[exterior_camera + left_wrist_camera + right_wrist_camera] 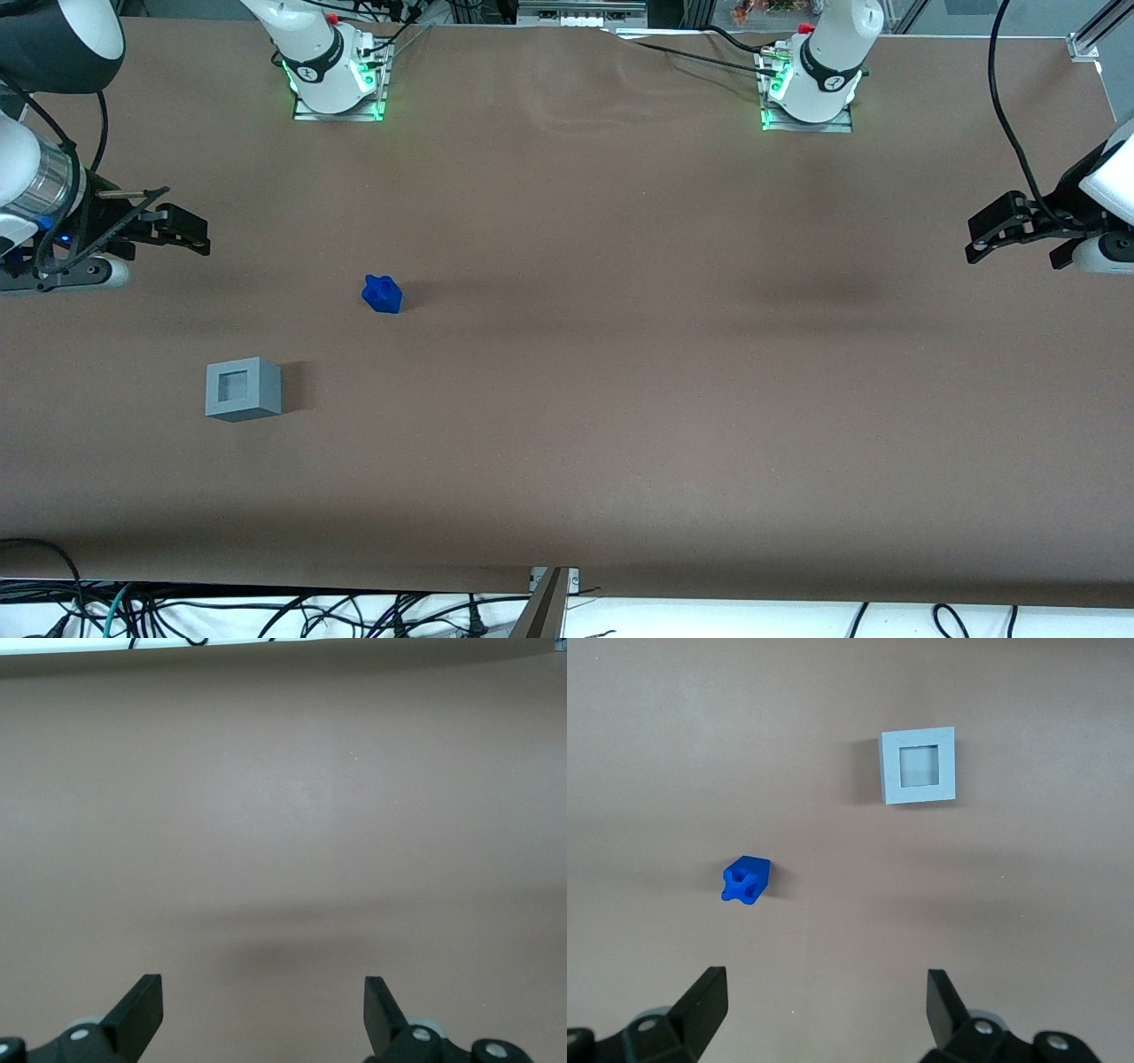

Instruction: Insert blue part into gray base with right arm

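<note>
Gray base (243,388) sits nearest us on the counter (620,425), recess up for insertion. Blue part (383,293) lies loose, farther back. Our pincer (182,232) hovers spread and empty over the working arm's edge.

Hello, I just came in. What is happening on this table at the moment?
Nothing is being held yet. The right arm's gripper is open and hangs in the air above the brown table, at the working arm's end, away from both parts. The blue part lies alone on the table. The gray base sits apart from it, nearer to the front camera, with its square recess empty. The job is to put the blue part into that recess, so the pick-up has not yet been made.
</note>
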